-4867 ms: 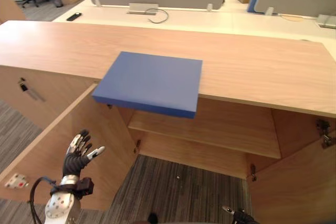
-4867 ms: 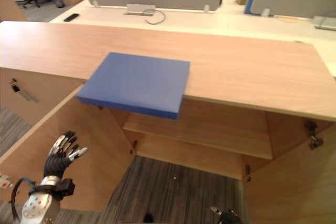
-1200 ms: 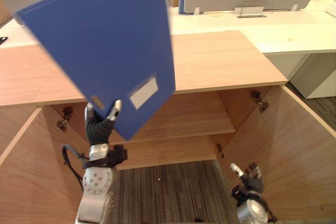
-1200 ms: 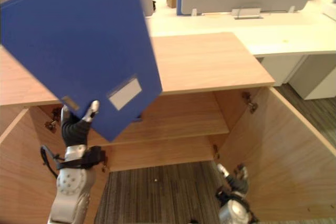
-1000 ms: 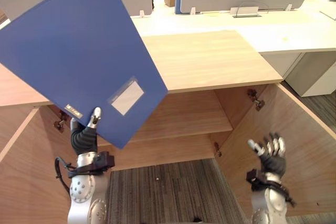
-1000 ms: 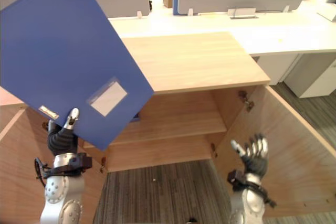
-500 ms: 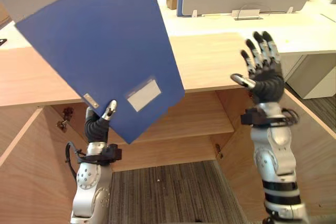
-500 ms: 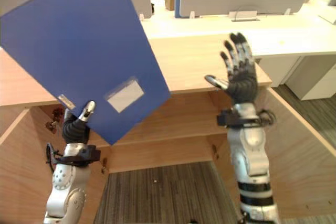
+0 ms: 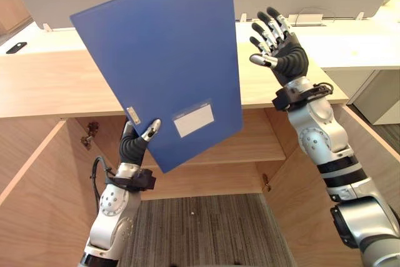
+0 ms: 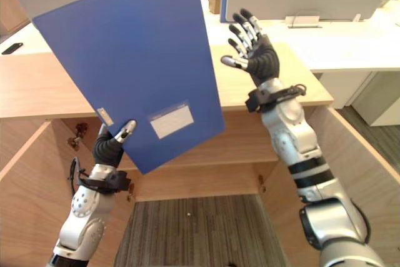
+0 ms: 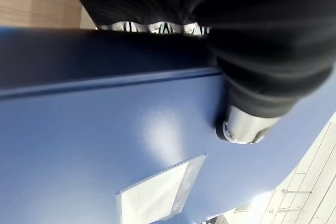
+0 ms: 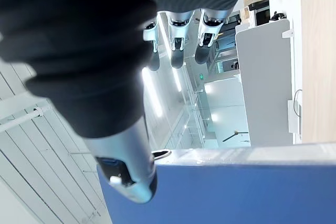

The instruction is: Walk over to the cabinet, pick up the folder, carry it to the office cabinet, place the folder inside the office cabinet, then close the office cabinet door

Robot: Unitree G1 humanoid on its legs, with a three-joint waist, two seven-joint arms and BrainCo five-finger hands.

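With the folder (image 9: 162,60) pinched only at its 6 o'clock corner by the left hand (image 9: 133,146), right hand (image 9: 287,57) splayed at 3 o'clock, slippage is risked.

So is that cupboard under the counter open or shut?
Open. Its left door and right door stand swung out, and the inner shelf is exposed.

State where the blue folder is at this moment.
The blue folder is held at the left eye view's centre-left, its lower corner pinched by the left robot hand, above the open cabinet, the open right robot hand beside its right edge.
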